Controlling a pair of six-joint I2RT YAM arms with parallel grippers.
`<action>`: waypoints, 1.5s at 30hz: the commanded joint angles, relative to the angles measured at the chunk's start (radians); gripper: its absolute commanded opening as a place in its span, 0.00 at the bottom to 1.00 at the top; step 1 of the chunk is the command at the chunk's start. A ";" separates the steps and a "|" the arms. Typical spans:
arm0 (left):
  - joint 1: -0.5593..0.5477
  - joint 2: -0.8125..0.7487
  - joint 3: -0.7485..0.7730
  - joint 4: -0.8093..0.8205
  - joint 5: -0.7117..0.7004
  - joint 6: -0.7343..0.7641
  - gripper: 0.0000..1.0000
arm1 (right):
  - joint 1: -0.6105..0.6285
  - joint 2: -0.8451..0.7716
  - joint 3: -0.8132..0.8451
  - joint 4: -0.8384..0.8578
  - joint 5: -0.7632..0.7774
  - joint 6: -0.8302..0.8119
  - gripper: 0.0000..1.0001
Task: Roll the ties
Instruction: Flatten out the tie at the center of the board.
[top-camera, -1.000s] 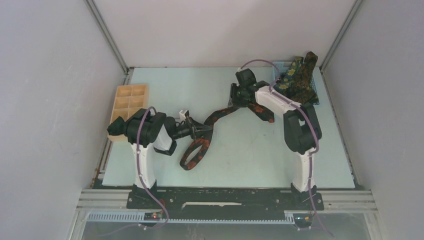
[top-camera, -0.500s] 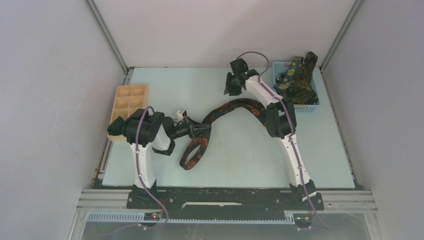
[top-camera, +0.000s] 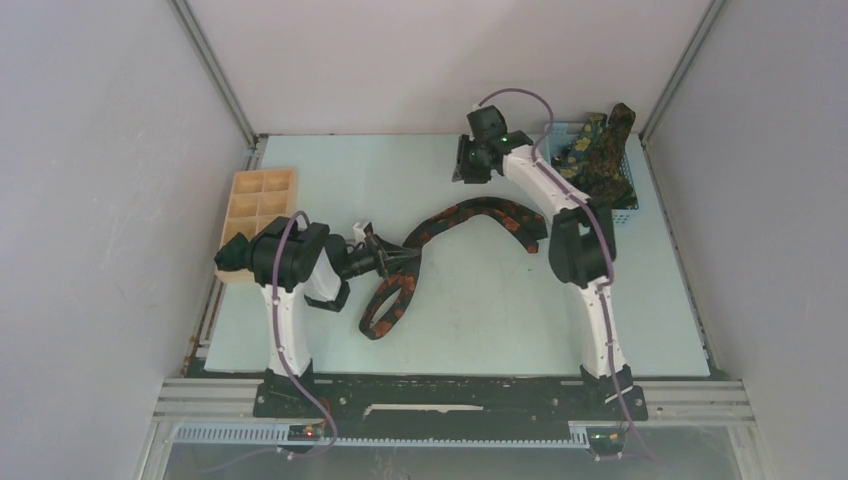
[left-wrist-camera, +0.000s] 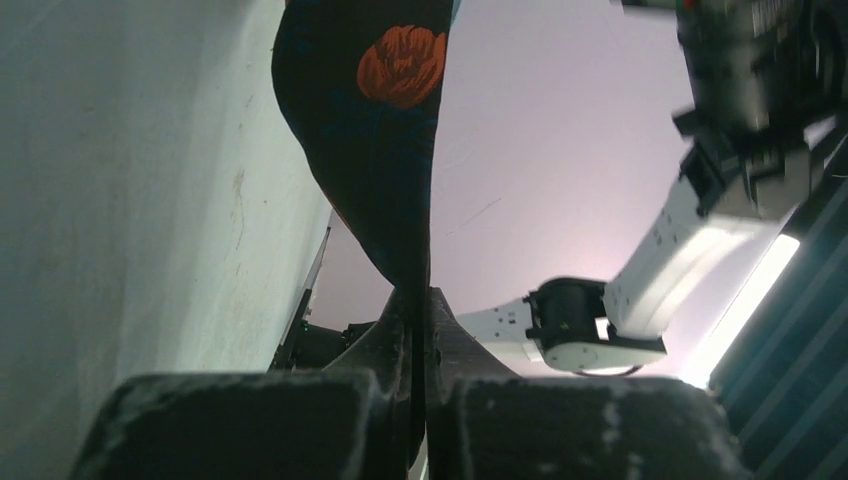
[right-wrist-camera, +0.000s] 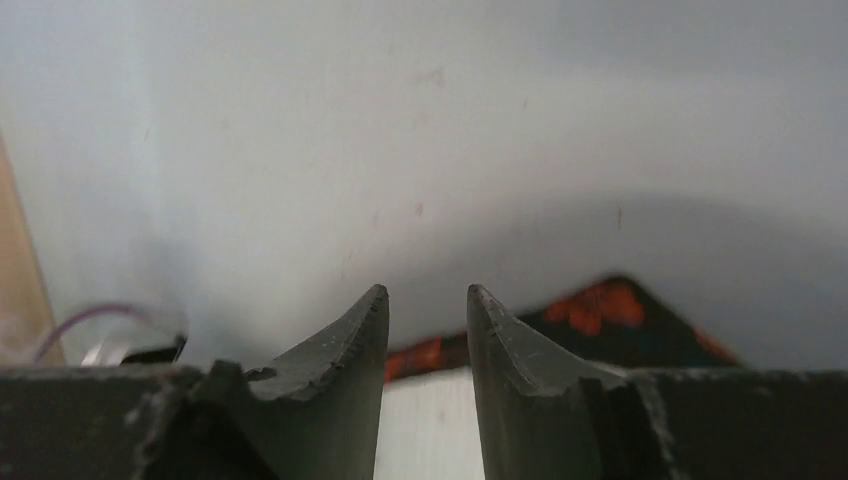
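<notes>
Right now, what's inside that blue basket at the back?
Dark green ties with yellow flowers, heaped and poking above the blue basket rim. Anything beneath them is covered.

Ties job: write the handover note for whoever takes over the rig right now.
Left gripper: shut on the black tie, beside its loose loop.
Right gripper: open, empty, hovering over the far side of the table, near the basket.
Black tie: sprawled across the table, not rolled.
Green ties: heaped in the basket.
Done: nothing rolled.
Left: roll every tie.
</notes>
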 joint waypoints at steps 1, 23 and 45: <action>0.012 0.032 -0.003 0.061 0.015 -0.027 0.00 | 0.025 -0.296 -0.289 0.082 0.075 -0.003 0.38; 0.013 0.027 -0.015 0.061 0.017 -0.026 0.00 | 0.021 -0.203 -0.413 0.178 -0.035 0.017 0.32; 0.013 0.021 -0.025 0.062 0.026 -0.046 0.00 | -0.001 0.212 0.136 -0.070 0.003 0.027 0.32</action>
